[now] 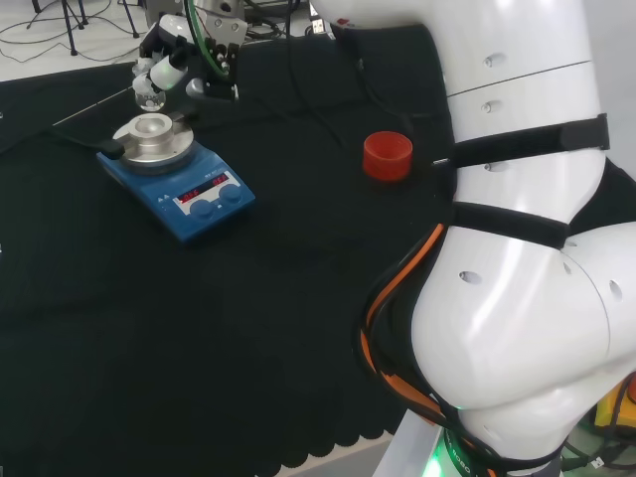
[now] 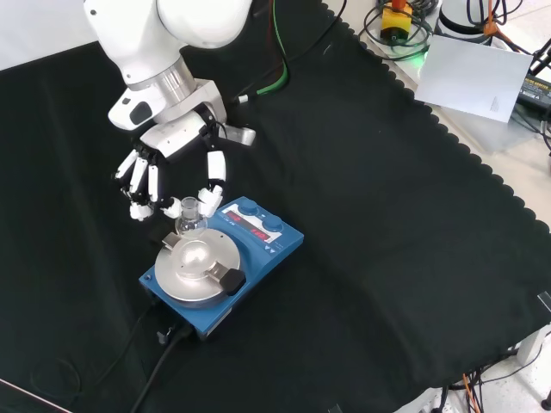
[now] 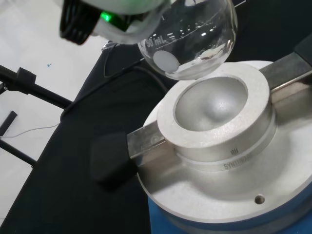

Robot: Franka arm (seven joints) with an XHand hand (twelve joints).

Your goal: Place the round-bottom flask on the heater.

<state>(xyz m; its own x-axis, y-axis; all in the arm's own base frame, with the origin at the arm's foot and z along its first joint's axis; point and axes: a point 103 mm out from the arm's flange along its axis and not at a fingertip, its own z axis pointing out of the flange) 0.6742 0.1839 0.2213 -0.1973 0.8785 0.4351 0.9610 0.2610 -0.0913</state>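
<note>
So the hand [image 2: 172, 163] has its fingers [image 2: 213, 172] curled in around the neck of the round-bottom flask [image 2: 190, 215], pinching it near the top with the bulb hanging below them. Neck looks roughly upright in the front view, maybe a touch tilted, hard to call.

The bit that matters: the flask isn't seated yet. From the wrist view the bulb [image 3: 187, 41] hangs above the far rim of the metal block's bowl-shaped hollow [image 3: 212, 102], off to one side rather than dead over the middle, and clear of the metal as far as I can tell. In the front view it's just past the far edge of the block [image 2: 196, 262]. So my guess is the next move is a small shift toward the centre of the hollow, then straight down.

The flask seems empty, and the hollow is bare.

The block sits on the blue heater [image 1: 189, 194], which stands at the far left of the bench [image 1: 248, 328] in the head view. A red ribbed ring [image 1: 387, 155] sits well apart to the right, nothing on it.
</note>
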